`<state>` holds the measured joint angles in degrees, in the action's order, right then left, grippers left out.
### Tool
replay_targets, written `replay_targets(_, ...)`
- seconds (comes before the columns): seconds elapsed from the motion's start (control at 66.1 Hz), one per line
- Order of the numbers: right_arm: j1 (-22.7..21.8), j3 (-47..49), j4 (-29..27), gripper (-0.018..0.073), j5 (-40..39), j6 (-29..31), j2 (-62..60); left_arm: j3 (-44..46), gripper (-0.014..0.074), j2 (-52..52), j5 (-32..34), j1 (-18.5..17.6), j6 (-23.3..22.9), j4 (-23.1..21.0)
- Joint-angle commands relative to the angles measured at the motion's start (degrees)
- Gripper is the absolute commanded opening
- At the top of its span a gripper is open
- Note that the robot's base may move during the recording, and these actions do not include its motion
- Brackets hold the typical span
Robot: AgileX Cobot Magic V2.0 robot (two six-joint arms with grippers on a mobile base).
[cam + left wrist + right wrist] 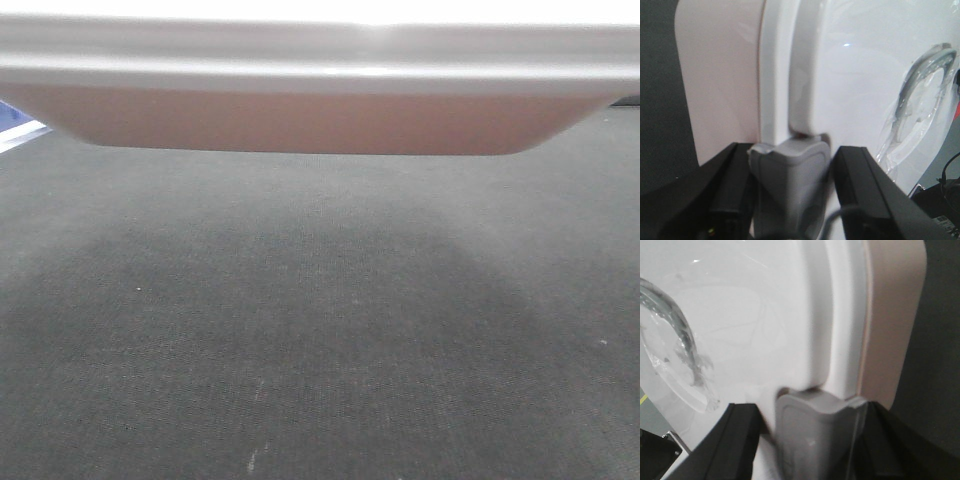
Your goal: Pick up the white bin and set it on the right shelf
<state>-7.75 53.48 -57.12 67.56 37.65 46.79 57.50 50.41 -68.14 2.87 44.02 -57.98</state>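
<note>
Beneath the white bin [320, 120] lies only carpet floor [320, 350], well apart, so the bin hangs in the air. At the bin's ends, the left pincer [790, 150] and right pincer [807, 407] each clamp a grey latch [790, 192]. Those latches probably hinge, so uneven lifting or a jolt could let one slip, tilting and dropping the bin.

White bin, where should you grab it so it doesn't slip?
Hold the white bin by its grey clips, one per end, coming from the sides. They jut from the lid rim, easy to pinch; the walls are smooth, wide. The left gripper and right gripper do so.
</note>
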Motion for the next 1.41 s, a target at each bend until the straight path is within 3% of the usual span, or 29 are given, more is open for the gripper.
replay_targets(0.0, 0.57, 2.12, -11.96, 0.0359, 3.29, 0.11, -0.58, 1.66, 0.0176, -0.77, -2.09, -0.93, 1.08, -8.63)
replay_targets(1.392, 0.57, 2.12, -11.96, 0.0359, 3.35, 0.11, -0.58, 1.66, 0.0176, -0.77, -2.09, -0.93, 1.08, -8.63)
